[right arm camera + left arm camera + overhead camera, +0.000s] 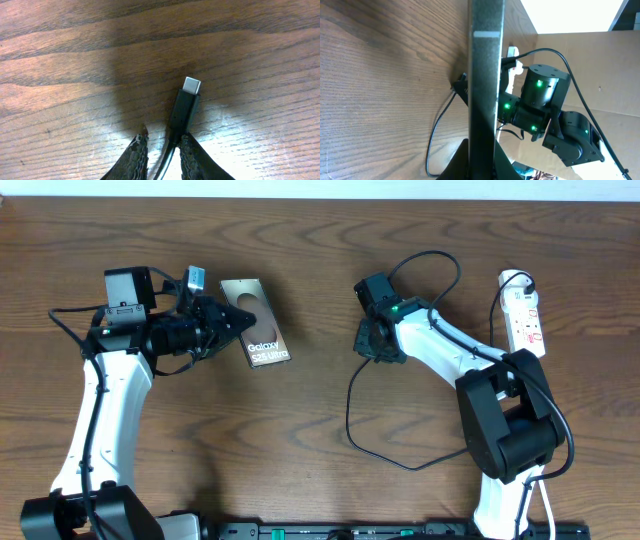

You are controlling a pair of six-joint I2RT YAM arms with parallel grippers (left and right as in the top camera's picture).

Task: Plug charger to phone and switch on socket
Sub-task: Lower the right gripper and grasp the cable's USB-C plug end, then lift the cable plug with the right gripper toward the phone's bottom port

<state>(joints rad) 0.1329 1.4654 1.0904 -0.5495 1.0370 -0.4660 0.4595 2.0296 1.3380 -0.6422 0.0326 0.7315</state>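
Note:
The phone (256, 336) is held above the wooden table, bronze screen up, with "Galaxy S25 Ultra" legible. My left gripper (232, 321) is shut on its left edge. In the left wrist view the phone (486, 75) stands edge-on as a dark bar between the jaws. The charger cable (349, 415) curves loosely across the table to my right gripper (372, 345). In the right wrist view its black plug (184, 107) rests on the wood with its metal tip pointing away. The right gripper (164, 137) stands narrowly open astride the cable, which runs along one finger (192, 155).
The white socket strip (527, 320) lies at the far right, a black cable looping at the top. Robot arm cables trail beside both arms. In the left wrist view the right arm (540, 107) shows beyond the phone, with cardboard behind it.

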